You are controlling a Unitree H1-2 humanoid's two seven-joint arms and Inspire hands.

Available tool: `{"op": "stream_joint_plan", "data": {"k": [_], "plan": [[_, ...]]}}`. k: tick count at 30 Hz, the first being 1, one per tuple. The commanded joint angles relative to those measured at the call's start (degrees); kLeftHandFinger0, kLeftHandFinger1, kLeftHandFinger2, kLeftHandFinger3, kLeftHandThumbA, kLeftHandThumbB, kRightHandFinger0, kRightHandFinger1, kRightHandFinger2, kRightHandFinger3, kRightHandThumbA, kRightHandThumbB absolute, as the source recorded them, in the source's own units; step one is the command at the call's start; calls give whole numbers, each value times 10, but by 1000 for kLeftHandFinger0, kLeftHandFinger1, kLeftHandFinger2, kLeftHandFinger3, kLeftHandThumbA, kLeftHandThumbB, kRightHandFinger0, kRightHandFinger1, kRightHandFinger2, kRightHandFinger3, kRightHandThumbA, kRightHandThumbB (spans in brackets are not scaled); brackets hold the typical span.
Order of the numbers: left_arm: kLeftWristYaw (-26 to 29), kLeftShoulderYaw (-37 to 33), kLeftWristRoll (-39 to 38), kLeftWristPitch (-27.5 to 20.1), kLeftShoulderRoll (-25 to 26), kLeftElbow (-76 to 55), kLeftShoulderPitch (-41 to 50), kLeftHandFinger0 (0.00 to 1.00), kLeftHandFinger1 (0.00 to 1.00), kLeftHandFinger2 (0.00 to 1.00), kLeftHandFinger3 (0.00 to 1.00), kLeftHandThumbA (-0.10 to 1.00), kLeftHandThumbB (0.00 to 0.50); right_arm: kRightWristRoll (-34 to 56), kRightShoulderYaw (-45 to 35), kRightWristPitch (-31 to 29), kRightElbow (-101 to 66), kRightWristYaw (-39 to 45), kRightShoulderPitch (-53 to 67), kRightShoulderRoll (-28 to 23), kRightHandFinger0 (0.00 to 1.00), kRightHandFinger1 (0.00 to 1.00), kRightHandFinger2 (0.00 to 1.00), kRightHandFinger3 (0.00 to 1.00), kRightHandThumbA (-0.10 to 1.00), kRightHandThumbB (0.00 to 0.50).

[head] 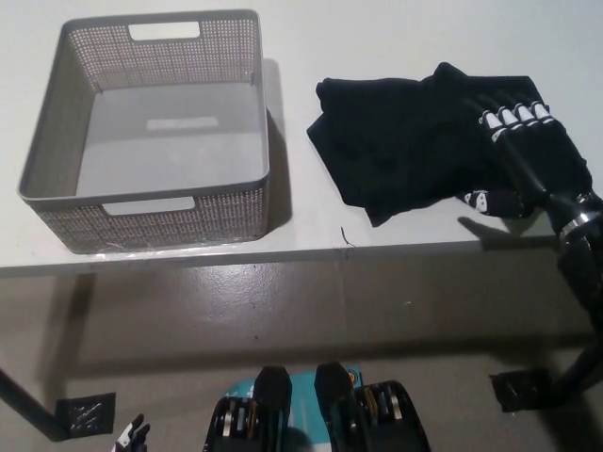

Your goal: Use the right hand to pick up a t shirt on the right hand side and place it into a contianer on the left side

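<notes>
A black t-shirt lies crumpled on the right half of the white table. My black right hand hovers over the shirt's right part with fingers spread, open and holding nothing. The grey perforated container stands on the left of the table, and nothing lies inside it. Only the fingertips of my white left hand show at the bottom left edge, well below the table.
The table's front edge runs across the middle of the view, with grey floor below it. A dark table leg crosses the bottom left, and a black base sits on the floor at the bottom right.
</notes>
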Motion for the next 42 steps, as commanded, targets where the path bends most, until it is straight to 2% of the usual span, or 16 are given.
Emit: {"op": "stream_joint_plan", "data": {"k": [1, 5, 8, 12, 15, 18, 24, 34, 41, 42], "plan": [[1, -6, 7, -18, -1, -8, -3, 926, 1000, 1000, 1000, 1000, 223, 63, -17, 25, -3, 33, -37, 8, 1000, 1000, 1000, 1000, 881, 391], [0, -7, 8, -18, -1, -9, -4, 954, 1000, 1000, 1000, 1000, 222, 58, -3, 23, 20, 22, -50, 19, 1000, 1000, 1000, 1000, 898, 407], [-5, -6, 8, -18, -1, -9, -5, 960, 1000, 1000, 1000, 1000, 258, 55, 3, 27, 40, 15, -60, 25, 1000, 1000, 1000, 1000, 922, 407], [-7, -12, 7, -18, -4, -8, -11, 963, 1000, 1000, 1000, 1000, 249, 58, 9, 28, 59, 10, -68, 23, 1000, 1000, 1000, 1000, 941, 406], [-8, -12, 11, -18, -4, -11, -12, 973, 1000, 1000, 1000, 1000, 252, 62, 15, 15, 97, -12, -80, 32, 1000, 1000, 1000, 1000, 907, 394], [-3, -14, 18, -18, -4, -11, -15, 951, 1000, 1000, 1000, 1000, 242, 61, 21, 11, 120, -19, -89, 36, 1000, 1000, 1000, 1000, 933, 389], [-8, -14, 13, -18, -5, -14, -20, 958, 1000, 1000, 1000, 1000, 249, 58, 32, 2, 163, -46, -105, 46, 1000, 1000, 1000, 1000, 922, 378], [-9, -17, 12, -18, -7, -12, -28, 949, 1000, 1000, 1000, 1000, 257, 71, 41, -12, 235, -72, -126, 60, 1000, 1000, 1000, 1000, 976, 393], [-7, -20, 7, -18, -9, -19, -25, 923, 1000, 1000, 1000, 1000, 238, 75, 53, -27, 277, -96, -134, 71, 1000, 1000, 1000, 1000, 1000, 385], [-6, -19, 6, -18, -9, -21, -25, 905, 997, 1000, 1000, 1000, 228, 78, 54, -31, 291, -101, -141, 75, 1000, 1000, 1000, 1000, 1000, 369]]}}
